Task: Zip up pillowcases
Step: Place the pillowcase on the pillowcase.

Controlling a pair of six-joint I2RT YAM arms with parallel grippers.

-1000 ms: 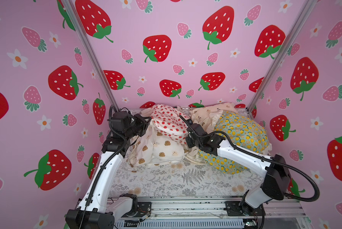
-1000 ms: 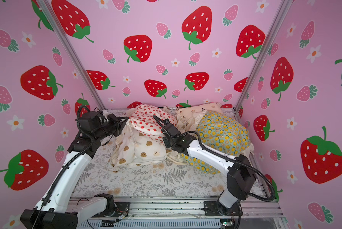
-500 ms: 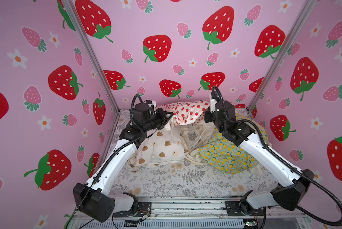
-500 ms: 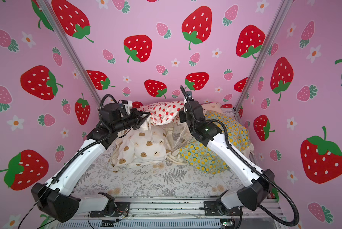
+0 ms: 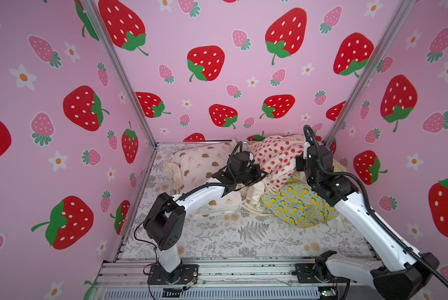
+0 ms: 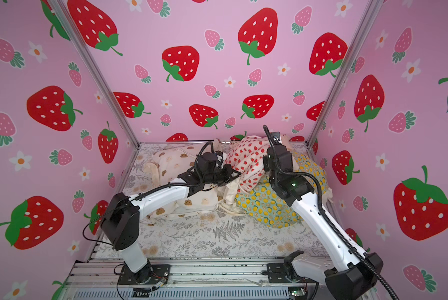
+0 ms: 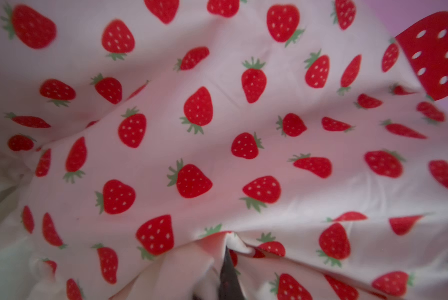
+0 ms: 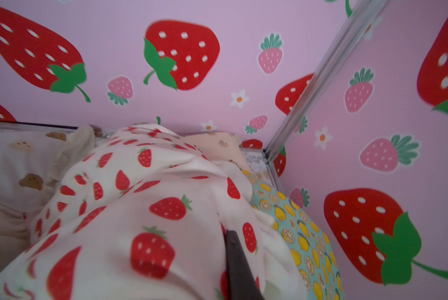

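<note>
The white pillowcase with red strawberries (image 5: 277, 161) (image 6: 246, 161) lies bunched at the back right, resting on the mint lemon pillowcase (image 5: 298, 202). My left gripper (image 5: 263, 174) (image 7: 226, 253) is shut on a fold at its near-left edge. My right gripper (image 5: 301, 166) (image 8: 228, 233) is at its right side, one dark finger showing, with strawberry cloth gathered around the tip. The cookie-print pillowcase (image 5: 199, 163) lies at the back left, partly under my left arm. A corner of the cream bear pillowcase (image 8: 217, 141) peeks out behind. No zipper is visible.
The grey fern-print sheet (image 5: 243, 233) covers the floor, bare along the front. Pink strawberry walls close in on three sides, with metal corner posts (image 5: 347, 109) at the two back corners. The arms' mounting rail (image 5: 230, 272) runs along the front edge.
Both arms lifted the strawberry pillowcase off the middle, held it stretched between them, then swung right and lowered it onto the lemon pillowcase. More of the cookie pillowcase now shows.
</note>
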